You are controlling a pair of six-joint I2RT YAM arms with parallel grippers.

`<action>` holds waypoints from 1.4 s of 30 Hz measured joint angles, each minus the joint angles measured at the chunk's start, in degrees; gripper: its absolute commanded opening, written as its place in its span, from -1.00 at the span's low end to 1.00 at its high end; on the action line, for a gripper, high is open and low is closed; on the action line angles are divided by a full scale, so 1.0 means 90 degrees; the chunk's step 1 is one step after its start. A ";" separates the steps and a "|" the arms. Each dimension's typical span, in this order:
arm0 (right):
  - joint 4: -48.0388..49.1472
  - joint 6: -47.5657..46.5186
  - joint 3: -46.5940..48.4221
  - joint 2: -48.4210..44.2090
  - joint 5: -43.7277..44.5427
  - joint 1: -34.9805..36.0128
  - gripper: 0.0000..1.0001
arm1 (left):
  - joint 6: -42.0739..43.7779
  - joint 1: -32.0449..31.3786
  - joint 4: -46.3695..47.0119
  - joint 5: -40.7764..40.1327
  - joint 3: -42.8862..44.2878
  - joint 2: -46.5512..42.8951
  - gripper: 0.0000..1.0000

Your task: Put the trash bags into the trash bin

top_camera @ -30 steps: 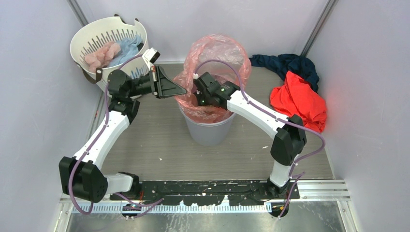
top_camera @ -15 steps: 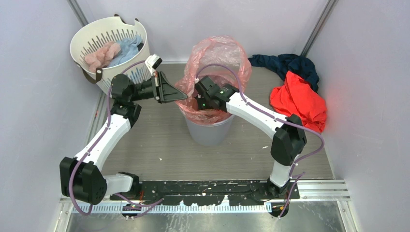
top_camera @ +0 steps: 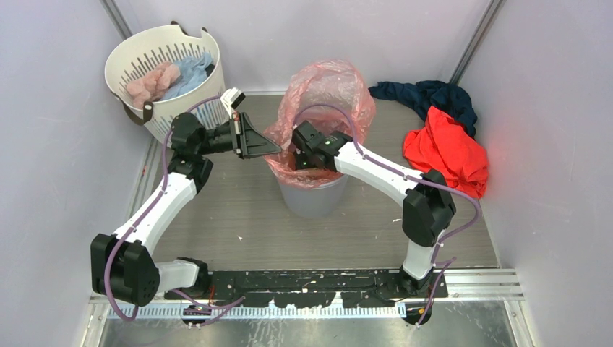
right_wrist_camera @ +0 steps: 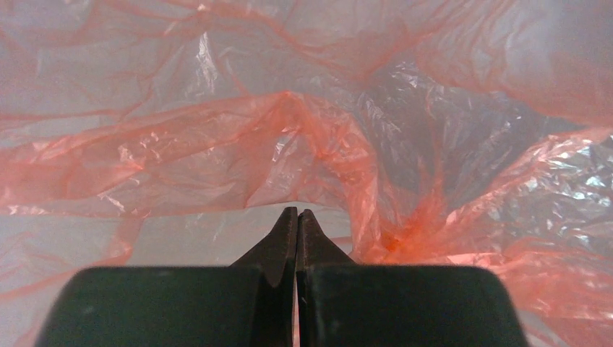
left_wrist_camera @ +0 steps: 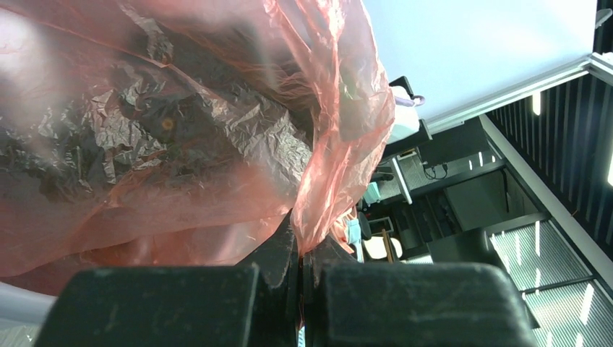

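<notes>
Red-pink trash bag (top_camera: 329, 83) draped in the grey trash bin (top_camera: 314, 201), just above centre of the top view.
The crinkled film billows over the bin's rim and sags into its mouth. From the left, the left gripper (left_wrist_camera: 300, 249) pinches a fold at the bag's edge. The right gripper (right_wrist_camera: 297, 215) sits inside the bag, fingers pressed together; whether they catch any film cannot be told.
</notes>
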 measured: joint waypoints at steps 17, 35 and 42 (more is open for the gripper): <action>-0.0197 0.0168 -0.0117 0.0554 -0.0039 0.0010 -0.98 | 0.1656 -0.0024 -0.2358 -0.0418 0.0095 -0.0107 -1.00; -0.1226 0.0036 0.1508 -0.0369 0.0627 0.0010 0.19 | 0.2358 -0.0036 -0.3706 -0.0665 0.0653 -0.0435 -1.00; -0.1226 0.0015 0.1831 -0.0954 0.0556 0.0010 0.21 | 0.2412 -0.0036 -0.3949 -0.0746 0.0656 -0.0435 -1.00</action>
